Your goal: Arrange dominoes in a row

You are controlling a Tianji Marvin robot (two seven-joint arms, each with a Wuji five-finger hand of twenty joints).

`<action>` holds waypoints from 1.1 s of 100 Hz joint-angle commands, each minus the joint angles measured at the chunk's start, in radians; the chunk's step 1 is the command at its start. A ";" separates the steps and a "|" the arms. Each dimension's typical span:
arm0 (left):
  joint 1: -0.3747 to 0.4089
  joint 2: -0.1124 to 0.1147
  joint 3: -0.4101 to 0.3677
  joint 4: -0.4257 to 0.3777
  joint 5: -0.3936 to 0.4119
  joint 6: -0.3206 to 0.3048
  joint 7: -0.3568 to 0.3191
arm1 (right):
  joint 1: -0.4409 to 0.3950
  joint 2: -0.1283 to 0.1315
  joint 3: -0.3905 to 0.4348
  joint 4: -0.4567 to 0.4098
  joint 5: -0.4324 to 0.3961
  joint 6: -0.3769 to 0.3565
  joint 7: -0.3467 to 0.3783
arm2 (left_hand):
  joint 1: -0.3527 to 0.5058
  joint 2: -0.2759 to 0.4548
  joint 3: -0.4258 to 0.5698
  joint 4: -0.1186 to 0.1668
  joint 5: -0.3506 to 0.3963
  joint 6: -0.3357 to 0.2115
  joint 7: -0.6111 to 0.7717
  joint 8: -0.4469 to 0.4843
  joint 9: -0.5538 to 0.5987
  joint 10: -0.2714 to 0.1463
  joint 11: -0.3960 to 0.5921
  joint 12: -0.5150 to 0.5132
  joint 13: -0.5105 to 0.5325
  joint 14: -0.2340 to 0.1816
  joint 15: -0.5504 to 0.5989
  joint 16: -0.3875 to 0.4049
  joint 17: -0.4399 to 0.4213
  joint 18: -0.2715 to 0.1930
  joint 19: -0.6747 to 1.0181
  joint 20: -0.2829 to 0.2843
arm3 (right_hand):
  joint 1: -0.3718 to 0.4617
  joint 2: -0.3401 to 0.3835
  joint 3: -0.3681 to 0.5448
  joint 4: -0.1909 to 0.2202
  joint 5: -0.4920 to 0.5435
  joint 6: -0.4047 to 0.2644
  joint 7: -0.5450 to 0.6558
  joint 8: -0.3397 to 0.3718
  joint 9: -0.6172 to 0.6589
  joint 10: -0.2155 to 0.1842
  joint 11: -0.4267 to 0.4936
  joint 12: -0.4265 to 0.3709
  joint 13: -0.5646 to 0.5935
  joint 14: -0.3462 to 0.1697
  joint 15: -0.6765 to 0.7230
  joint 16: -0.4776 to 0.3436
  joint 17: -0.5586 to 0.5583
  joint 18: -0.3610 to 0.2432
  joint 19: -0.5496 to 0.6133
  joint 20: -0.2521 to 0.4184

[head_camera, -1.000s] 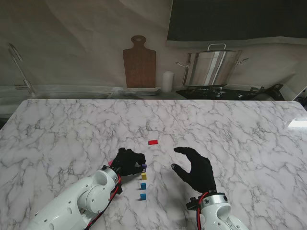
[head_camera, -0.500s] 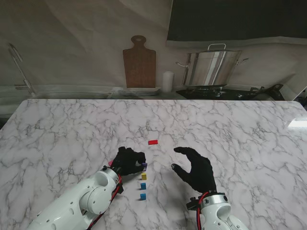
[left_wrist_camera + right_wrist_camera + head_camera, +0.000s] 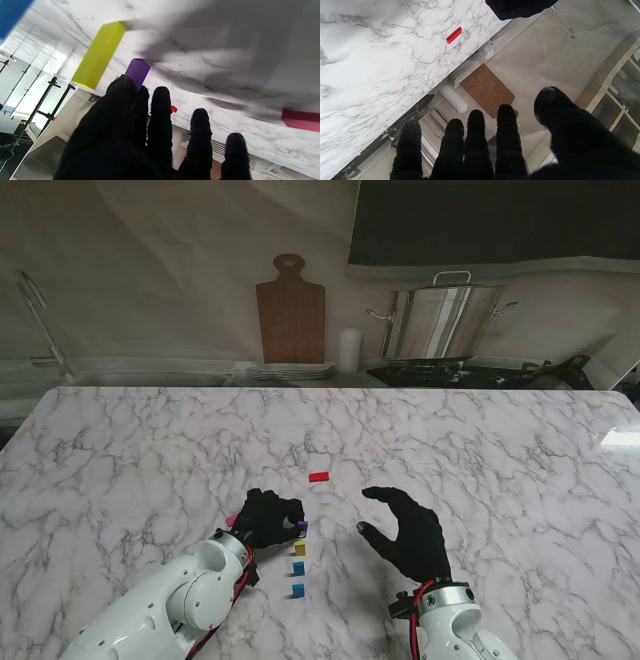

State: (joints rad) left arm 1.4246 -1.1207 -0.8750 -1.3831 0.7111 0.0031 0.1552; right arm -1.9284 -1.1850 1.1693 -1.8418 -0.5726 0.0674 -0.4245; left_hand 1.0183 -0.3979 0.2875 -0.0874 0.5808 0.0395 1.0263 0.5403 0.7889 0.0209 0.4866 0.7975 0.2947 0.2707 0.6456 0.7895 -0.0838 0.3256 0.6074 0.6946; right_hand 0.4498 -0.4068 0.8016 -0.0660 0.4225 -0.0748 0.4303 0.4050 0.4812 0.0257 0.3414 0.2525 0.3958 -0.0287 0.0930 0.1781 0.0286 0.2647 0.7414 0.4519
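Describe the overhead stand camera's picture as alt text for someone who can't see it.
On a white marble table, a robot's black-gloved left hand is partly open beside a purple domino at the far end of a short row with a yellow domino and two blue dominoes. The right hand hovers open beside it; a red domino lies flat farther away.

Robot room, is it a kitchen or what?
Probably a kitchen, or a mock-up of one. A big steel pot sits on a stove, a wooden cutting board leans on the wall, and the marble counter looks like a worktop.
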 commanded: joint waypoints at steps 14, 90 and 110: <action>0.006 0.007 -0.001 -0.006 0.013 -0.001 -0.037 | -0.003 -0.002 -0.002 -0.001 0.000 0.005 0.004 | 0.048 0.003 -0.006 0.026 0.005 -0.043 0.077 -0.005 0.030 -0.022 -0.013 0.016 -0.004 0.011 0.010 0.009 -0.014 0.003 0.015 0.014 | -0.007 0.013 0.006 0.022 0.010 0.007 0.004 0.014 0.008 0.004 0.013 0.005 -0.005 -0.003 0.010 0.007 0.000 -0.002 0.018 0.021; 0.005 0.009 -0.003 -0.002 0.042 -0.008 -0.020 | -0.001 -0.002 -0.003 0.001 0.000 0.004 0.003 | 0.039 -0.004 0.033 0.031 -0.006 -0.091 0.059 0.058 0.025 -0.016 -0.025 0.019 -0.004 0.011 0.009 0.008 -0.014 0.005 0.021 0.005 | -0.007 0.015 0.005 0.022 0.010 0.007 0.004 0.014 0.008 0.003 0.013 0.005 -0.006 -0.005 0.009 0.007 -0.001 -0.001 0.019 0.022; 0.007 0.011 -0.003 -0.007 0.044 -0.001 -0.027 | -0.002 -0.002 -0.002 0.001 0.001 0.004 0.003 | 0.034 -0.003 0.034 0.029 -0.012 -0.086 0.058 0.069 0.017 -0.012 -0.025 0.020 -0.010 0.014 0.007 0.008 -0.015 0.003 0.021 0.004 | -0.007 0.014 0.004 0.022 0.010 0.007 0.004 0.014 0.008 0.003 0.013 0.005 -0.005 -0.004 0.010 0.007 0.000 -0.001 0.019 0.022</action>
State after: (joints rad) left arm 1.4288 -1.1111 -0.8798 -1.3863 0.7565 -0.0011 0.1497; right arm -1.9273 -1.1849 1.1677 -1.8412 -0.5719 0.0674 -0.4231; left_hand 1.0184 -0.3979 0.2809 -0.0874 0.5726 0.0208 1.0329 0.5681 0.7889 0.0208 0.4738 0.8052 0.2947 0.2708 0.6457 0.7896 -0.0838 0.3256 0.6092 0.6946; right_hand 0.4498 -0.4068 0.8016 -0.0659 0.4225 -0.0747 0.4303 0.4050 0.4812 0.0257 0.3414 0.2525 0.3958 -0.0286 0.0930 0.1781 0.0287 0.2646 0.7422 0.4609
